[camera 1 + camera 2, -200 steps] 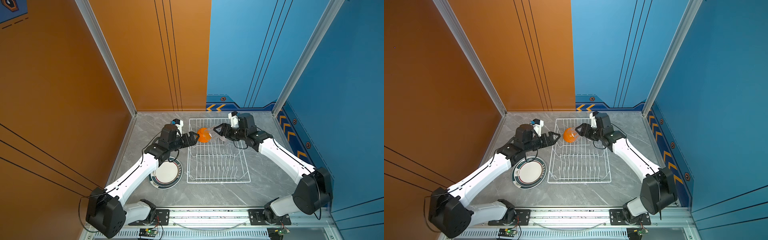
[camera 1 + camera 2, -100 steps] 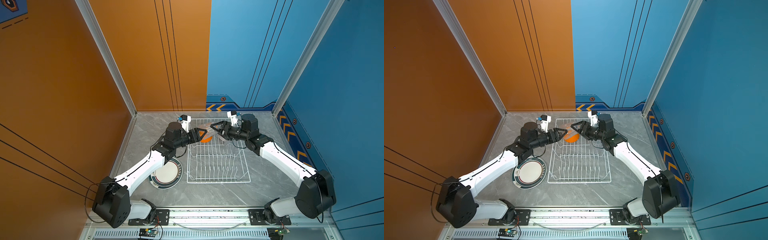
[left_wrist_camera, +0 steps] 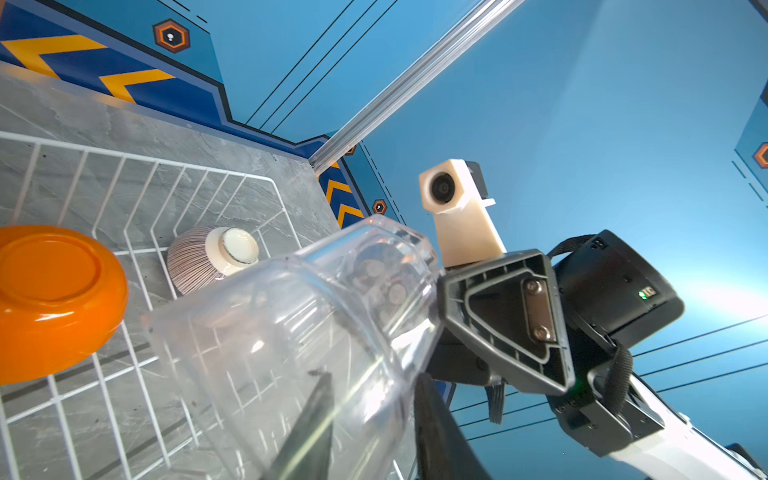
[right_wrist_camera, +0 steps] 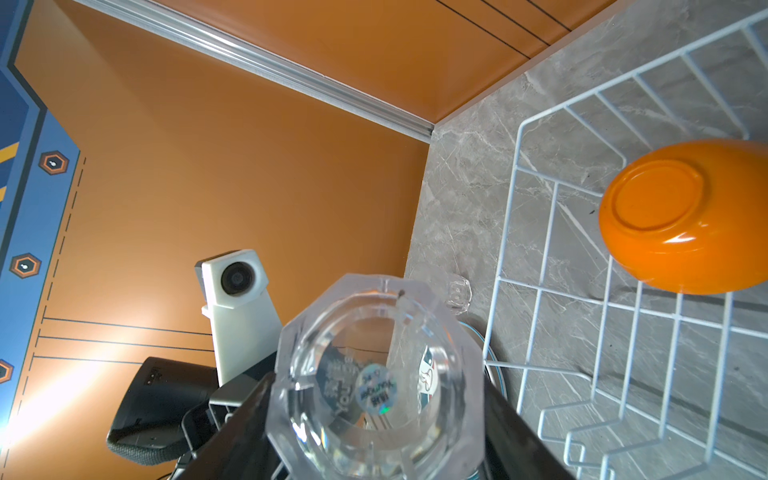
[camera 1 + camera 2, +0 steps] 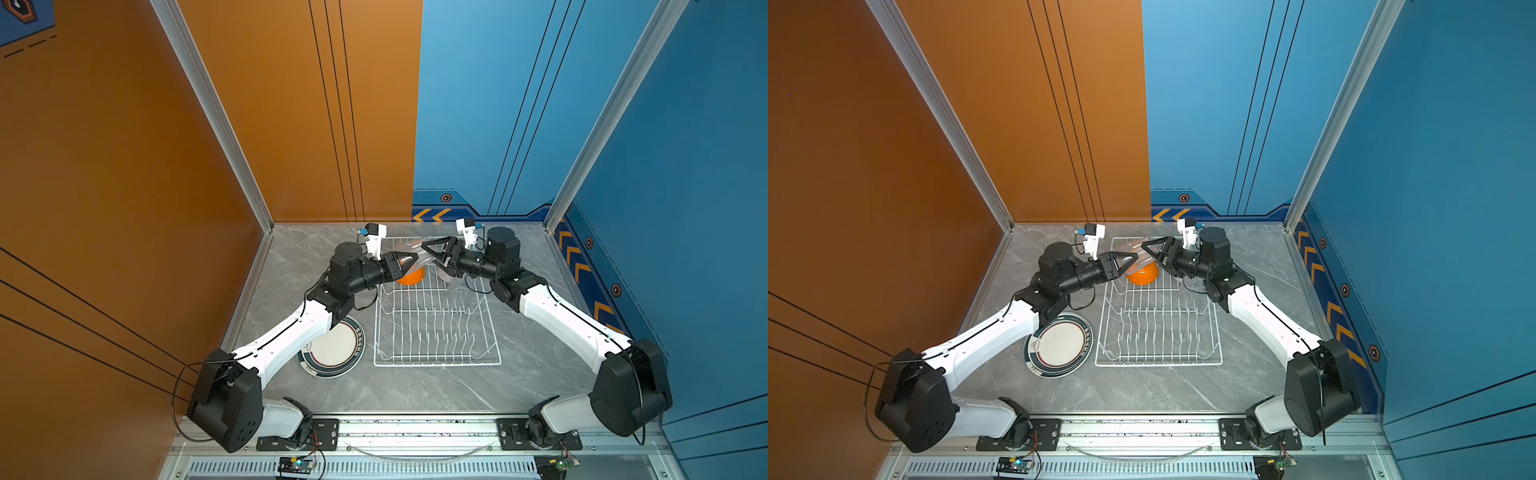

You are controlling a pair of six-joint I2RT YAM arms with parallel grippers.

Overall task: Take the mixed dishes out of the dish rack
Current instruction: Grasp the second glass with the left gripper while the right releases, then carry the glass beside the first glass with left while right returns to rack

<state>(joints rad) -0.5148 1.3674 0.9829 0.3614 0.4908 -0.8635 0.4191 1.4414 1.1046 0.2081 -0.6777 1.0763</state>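
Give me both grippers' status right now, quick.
Left gripper: jaws straddle the rim of the clear glass cup, one inside; grip cannot be told.
Right gripper: shut on the clear glass cup, at its base.

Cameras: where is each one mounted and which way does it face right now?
Top views: high above the table's front edge, looking down toward the back wall; both arms show whole, left pincer and right pincer close together over the dish rack.
Left wrist: on the left arm, facing the blue wall; own fingers, plus the right pincer holding the clear glass cup.
Right wrist: on the right arm, facing the orange wall; own fingers flank the cup's base.
Shared: both wrist views show the cup and orange bowl.
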